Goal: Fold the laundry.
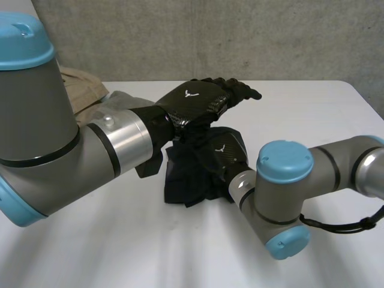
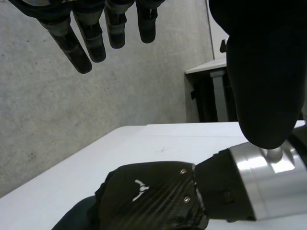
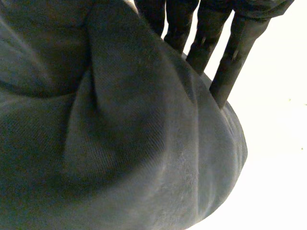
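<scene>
A dark cloth point(image 1: 183, 180) lies bunched in the middle of the white table point(image 1: 312, 114). My right hand point(image 1: 219, 149) rests palm down on its right part. In the right wrist view its fingers point(image 3: 230, 62) run straight into a raised fold of the dark cloth point(image 3: 120, 143), which hides the tips. My left hand point(image 1: 201, 101) hovers above the cloth and above the right hand, touching neither. Its fingers point(image 2: 91, 36) are straight with nothing between them and the thumb point(image 2: 259, 76). Below them in that view sits the back of the right hand point(image 2: 148, 191).
A tan garment point(image 1: 81, 90) lies at the back left of the table, partly behind my left arm. My right arm's wrist joint point(image 1: 285, 198) stands close to the cloth's right. A grey wall point(image 1: 240, 36) rises behind the table's far edge.
</scene>
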Controlling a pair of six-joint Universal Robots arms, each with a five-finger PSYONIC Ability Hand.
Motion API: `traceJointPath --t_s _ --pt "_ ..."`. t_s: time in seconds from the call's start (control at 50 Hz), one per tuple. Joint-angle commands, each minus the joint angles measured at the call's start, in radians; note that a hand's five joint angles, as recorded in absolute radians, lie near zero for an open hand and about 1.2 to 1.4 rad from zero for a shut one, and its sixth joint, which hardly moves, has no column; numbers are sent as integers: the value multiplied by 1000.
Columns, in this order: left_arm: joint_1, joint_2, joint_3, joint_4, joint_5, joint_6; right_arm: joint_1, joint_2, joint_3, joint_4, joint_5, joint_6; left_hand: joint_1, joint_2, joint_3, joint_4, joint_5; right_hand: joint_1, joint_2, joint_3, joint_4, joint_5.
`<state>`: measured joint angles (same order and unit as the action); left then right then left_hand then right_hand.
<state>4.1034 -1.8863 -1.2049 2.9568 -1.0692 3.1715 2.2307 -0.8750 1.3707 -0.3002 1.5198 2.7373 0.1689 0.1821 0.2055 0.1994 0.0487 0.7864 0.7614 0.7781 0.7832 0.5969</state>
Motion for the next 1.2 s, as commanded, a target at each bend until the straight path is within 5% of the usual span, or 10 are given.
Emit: traceJointPath --t_s 0.02,0.18,0.34,0.54,0.74,0.82,1.04,1.2 --pt "15 25 -15 2 -12 -2 -26 -151 24 163 40 112 6 -8 -31 -25 -49 -441 -416 -432 -438 -426" --pt "37 53 -42 11 -6 -2 -140 -311 76 369 48 388 6 -8 -31 -25 -49 -612 -587 -604 -609 -597" --pt "52 65 -68 28 -5 -4 -191 -314 202 414 4 660 6 -8 -31 -25 -49 -612 -587 -604 -609 -597" --pt "49 64 -91 59 -5 -7 -172 -202 229 234 -23 694 6 -8 -31 -25 -49 -612 -587 -604 -609 -597" --pt "52 79 -113 65 -3 -7 -103 -61 125 153 54 671 6 -8 -31 -25 -49 -612 -587 -604 -609 -597" --pt "61 87 -130 77 -3 -11 -102 -13 65 116 109 673 6 -8 -31 -25 -49 606 631 615 609 621" --pt "81 99 -169 108 -3 -16 -212 27 -71 52 53 660 6 -8 -31 -25 -49 610 635 618 613 625" --pt "89 105 -160 128 -2 -38 -407 204 -402 65 56 564 6 -8 -31 -25 -49 610 635 618 613 625"
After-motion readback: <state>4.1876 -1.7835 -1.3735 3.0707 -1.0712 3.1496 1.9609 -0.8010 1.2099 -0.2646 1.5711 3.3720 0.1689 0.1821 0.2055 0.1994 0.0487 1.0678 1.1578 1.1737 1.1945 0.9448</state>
